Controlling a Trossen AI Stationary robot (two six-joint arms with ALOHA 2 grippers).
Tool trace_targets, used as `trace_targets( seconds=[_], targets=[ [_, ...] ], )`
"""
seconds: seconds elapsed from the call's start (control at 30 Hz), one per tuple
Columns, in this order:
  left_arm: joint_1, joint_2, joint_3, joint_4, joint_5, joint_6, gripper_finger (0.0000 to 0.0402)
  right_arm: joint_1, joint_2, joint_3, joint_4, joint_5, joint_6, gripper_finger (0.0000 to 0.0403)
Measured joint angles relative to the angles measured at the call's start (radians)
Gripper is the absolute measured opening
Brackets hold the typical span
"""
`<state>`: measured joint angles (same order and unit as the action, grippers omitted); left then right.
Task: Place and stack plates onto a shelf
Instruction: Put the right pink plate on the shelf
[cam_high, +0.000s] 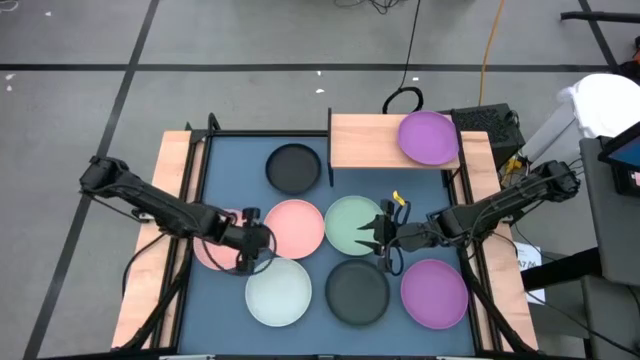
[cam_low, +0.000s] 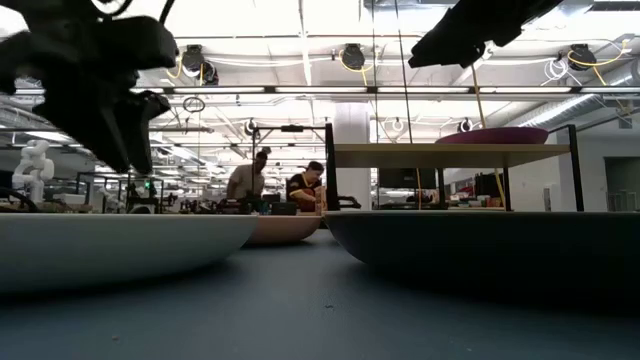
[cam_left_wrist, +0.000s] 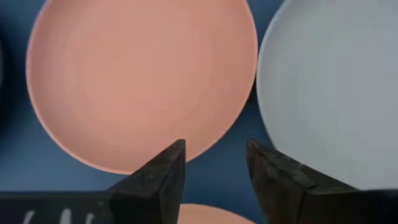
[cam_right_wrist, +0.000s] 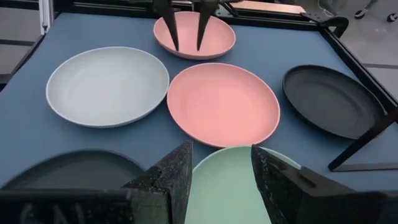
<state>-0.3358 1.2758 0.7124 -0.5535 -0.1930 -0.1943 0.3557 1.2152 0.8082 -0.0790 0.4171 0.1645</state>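
Eight plates show in the high view. One purple plate (cam_high: 428, 138) rests on the light-wood shelf (cam_high: 360, 142) at the far edge. On the blue table lie a dark grey plate (cam_high: 293, 167), a pink plate (cam_high: 293, 228), the pale green plate (cam_high: 350, 222), the whitish plate (cam_high: 278, 290), a second dark grey plate (cam_high: 357, 292), a second purple plate (cam_high: 434, 292), and a second pink plate (cam_high: 212, 250) partly under my left arm. My left gripper (cam_high: 266, 240) (cam_left_wrist: 214, 144) hovers open over the gap between the two pink plates and the whitish one. My right gripper (cam_high: 368, 236) (cam_right_wrist: 222, 146) is open above the green plate's right part.
Long wooden strips (cam_high: 150, 270) and black frame rails edge the blue table on both sides. A black post (cam_high: 330, 150) stands at the shelf's left end. The shelf's left half is bare. A yellow piece (cam_high: 398, 200) lies near my right arm. People sit far off (cam_low: 300, 185).
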Motion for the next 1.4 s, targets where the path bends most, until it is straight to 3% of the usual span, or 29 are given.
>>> trace_targets(
  seconds=[0.4, 0.67, 1.23, 1.4],
  targets=[
    [0.0, 0.148, 0.0, 0.047, -0.004, 0.38, 0.0177, 0.0, 0.0, 0.0, -0.002, -0.002, -0.001, 0.0148],
    [0.0, 0.213, 0.0, 0.073, -0.045, 0.468, 0.0174, 0.0, 0.0, -0.015, -0.004, -0.003, 0.006, 0.0148],
    [0.0, 0.213, 0.0, 0.104, -0.044, 0.588, 0.0027, 0.0, 0.0, -0.025, 0.0, -0.003, 0.006, 0.0148],
    [0.001, 0.212, -0.001, 0.112, -0.044, 0.607, 0.0009, 0.0, 0.0, -0.025, 0.0, -0.003, 0.006, 0.0148]
  ],
)
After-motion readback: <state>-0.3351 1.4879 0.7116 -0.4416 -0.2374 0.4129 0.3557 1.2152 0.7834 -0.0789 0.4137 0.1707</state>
